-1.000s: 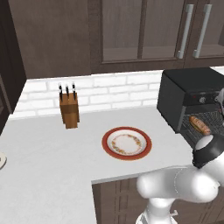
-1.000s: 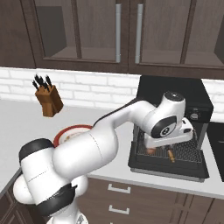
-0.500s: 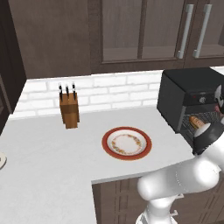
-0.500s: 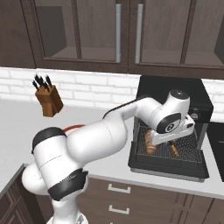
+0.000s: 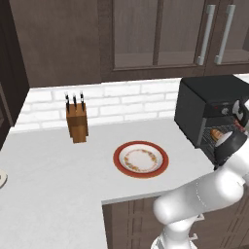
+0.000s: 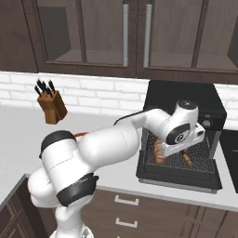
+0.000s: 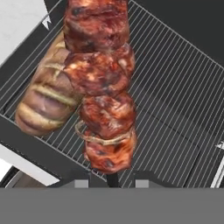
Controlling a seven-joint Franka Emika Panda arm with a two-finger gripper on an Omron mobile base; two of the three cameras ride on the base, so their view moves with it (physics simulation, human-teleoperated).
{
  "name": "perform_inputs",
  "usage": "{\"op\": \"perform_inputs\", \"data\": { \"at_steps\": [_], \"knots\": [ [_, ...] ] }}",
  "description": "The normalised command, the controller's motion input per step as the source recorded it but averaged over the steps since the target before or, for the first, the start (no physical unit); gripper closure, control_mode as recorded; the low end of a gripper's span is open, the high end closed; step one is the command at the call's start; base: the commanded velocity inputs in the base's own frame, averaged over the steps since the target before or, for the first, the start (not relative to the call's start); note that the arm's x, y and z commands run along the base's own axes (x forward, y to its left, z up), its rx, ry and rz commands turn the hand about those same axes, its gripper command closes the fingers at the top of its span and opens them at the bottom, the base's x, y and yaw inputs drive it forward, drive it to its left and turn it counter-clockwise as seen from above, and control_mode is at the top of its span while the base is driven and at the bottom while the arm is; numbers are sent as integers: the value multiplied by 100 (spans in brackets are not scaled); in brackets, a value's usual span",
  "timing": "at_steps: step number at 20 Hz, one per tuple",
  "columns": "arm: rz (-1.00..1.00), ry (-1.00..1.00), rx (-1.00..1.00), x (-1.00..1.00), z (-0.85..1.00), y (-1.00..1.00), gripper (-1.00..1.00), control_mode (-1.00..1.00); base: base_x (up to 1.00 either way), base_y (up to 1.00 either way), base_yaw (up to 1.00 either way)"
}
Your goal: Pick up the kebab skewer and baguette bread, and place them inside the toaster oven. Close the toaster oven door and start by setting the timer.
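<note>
The kebab skewer (image 7: 103,87), a stick of reddish-brown meat chunks, points away from my gripper (image 7: 108,181), which is shut on its near end. It hangs just over the wire rack (image 7: 175,92) of the black toaster oven (image 6: 186,95). The baguette bread (image 7: 46,98) lies on the rack to the skewer's left, close beside it; from the right base view the baguette bread (image 6: 159,151) sits at the rack's left and the kebab skewer (image 6: 187,159) further right below my hand. The toaster oven door (image 6: 176,179) lies folded down flat and open. The baguette bread (image 5: 217,133) is tan-brown in the toaster oven (image 5: 209,97).
A red-rimmed plate (image 5: 141,159) sits bare on the counter left of the oven. A wooden knife block (image 5: 76,121) stands by the brick wall. Dark cabinets hang above. The counter's front edge runs just below the open door.
My hand has shifted a little right and up at the oven mouth, carrying the skewer over the rack. The baguette has stayed on the rack.
</note>
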Motion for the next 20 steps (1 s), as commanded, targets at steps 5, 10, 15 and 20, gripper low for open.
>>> {"op": "perform_inputs", "data": {
  "at_steps": [5,10,15,20],
  "knots": [
    [5,0,-3,28,-15,-31,100,-100,0,0,0],
    [9,0,-3,17,-26,-9,100,-100,0,0,0],
    [9,0,0,25,-10,0,100,-100,0,0,0],
    [8,0,0,2,-16,0,100,-100,0,0,0]
  ]
}}
